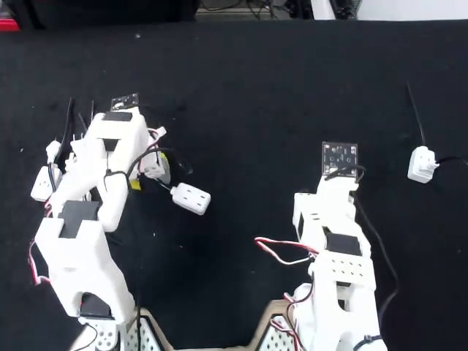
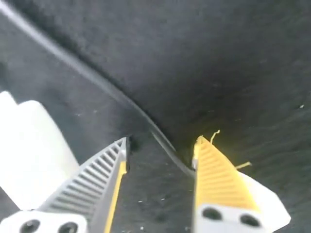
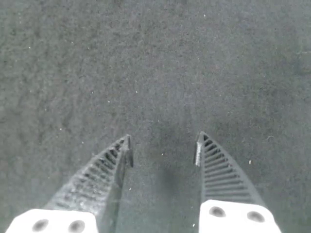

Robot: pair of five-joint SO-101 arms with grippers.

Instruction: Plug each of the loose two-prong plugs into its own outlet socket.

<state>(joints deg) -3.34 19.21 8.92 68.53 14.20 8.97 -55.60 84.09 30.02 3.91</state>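
In the left wrist view my left gripper (image 2: 160,148) stands open just above the black cloth. A thin black cable (image 2: 97,80) runs across and passes between its fingertips. A white plug body (image 2: 26,145) lies beside one finger. From above, the left arm (image 1: 110,150) leans over white plugs (image 1: 42,183) at the table's left edge. A white outlet block (image 1: 191,197) lies just right of that arm. Another white plug (image 1: 422,164) with a black cable lies far right. My right gripper (image 3: 163,145) is open over bare cloth, holding nothing.
The table is covered in black cloth (image 1: 256,88). The right arm (image 1: 336,227) stands at centre right, well short of the far-right plug. Black cables (image 1: 70,121) trail near the left arm. Open cloth lies between the arms and toward the back.
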